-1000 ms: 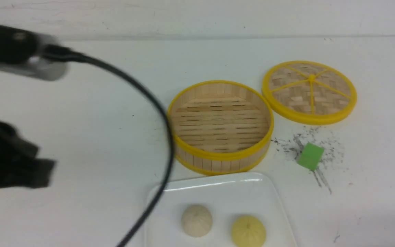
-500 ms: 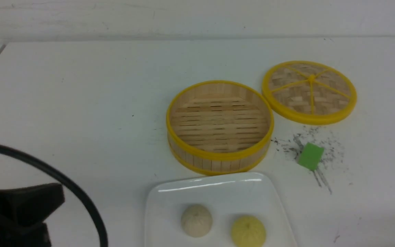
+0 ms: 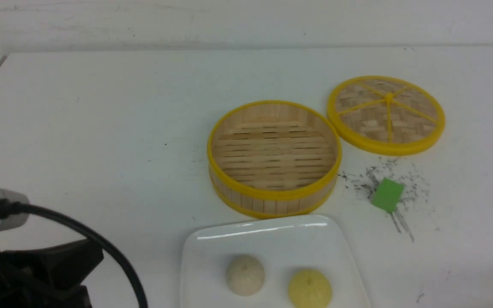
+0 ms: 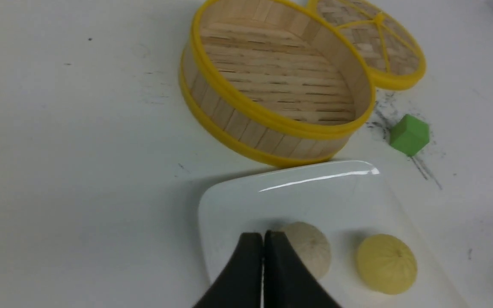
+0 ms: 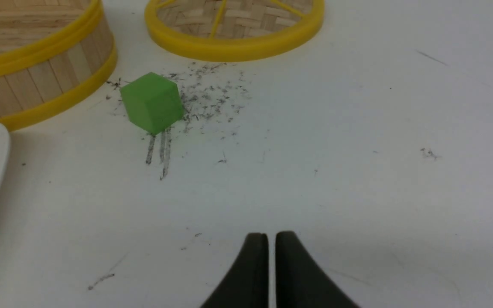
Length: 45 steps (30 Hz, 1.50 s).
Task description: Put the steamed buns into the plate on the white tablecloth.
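Observation:
The off-white bun and the pale yellow bun sit side by side in the white plate at the front of the white tablecloth. They also show in the left wrist view, the off-white bun and the yellow bun on the plate. My left gripper is shut and empty, its tips above the cloth well left of the plate. The left arm shows at the front left. My right gripper is shut and empty over bare cloth.
The empty bamboo steamer basket stands just behind the plate. Its woven lid lies to the right rear. A small green cube sits among dark scratch marks right of the basket. A black cable arcs from the left arm.
The left arm has dropped from high at the left down to the front left corner and slowed there. The buns, plate, basket and lid have not moved.

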Each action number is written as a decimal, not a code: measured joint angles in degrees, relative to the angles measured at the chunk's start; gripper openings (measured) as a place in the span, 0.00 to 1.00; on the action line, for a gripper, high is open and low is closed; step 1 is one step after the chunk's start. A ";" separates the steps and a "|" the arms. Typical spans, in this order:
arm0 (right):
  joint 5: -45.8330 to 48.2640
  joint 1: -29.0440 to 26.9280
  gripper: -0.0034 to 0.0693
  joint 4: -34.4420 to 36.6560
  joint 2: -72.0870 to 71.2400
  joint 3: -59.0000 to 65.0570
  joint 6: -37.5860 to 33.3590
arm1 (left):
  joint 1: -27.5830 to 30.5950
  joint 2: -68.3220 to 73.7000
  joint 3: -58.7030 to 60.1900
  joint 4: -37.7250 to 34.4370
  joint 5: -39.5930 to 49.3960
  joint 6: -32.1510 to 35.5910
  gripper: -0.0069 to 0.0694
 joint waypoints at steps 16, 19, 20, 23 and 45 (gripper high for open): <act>0.00 0.00 0.14 0.00 0.00 0.00 0.00 | 26.56 -14.10 15.37 -24.05 -9.60 36.67 0.14; 0.00 0.00 0.14 0.00 0.00 0.00 0.00 | 33.06 -18.54 20.21 -25.42 -11.66 41.70 0.14; 0.00 0.00 0.15 0.00 0.00 0.00 0.00 | 35.07 -20.21 22.01 -25.03 -11.77 42.45 0.14; 0.00 0.00 0.15 0.00 0.00 0.00 0.00 | 40.80 -26.24 25.49 -23.01 -11.34 42.36 0.15; 0.00 0.00 0.18 0.00 0.00 0.00 0.00 | 45.18 -29.80 26.16 -16.43 -6.30 38.96 0.17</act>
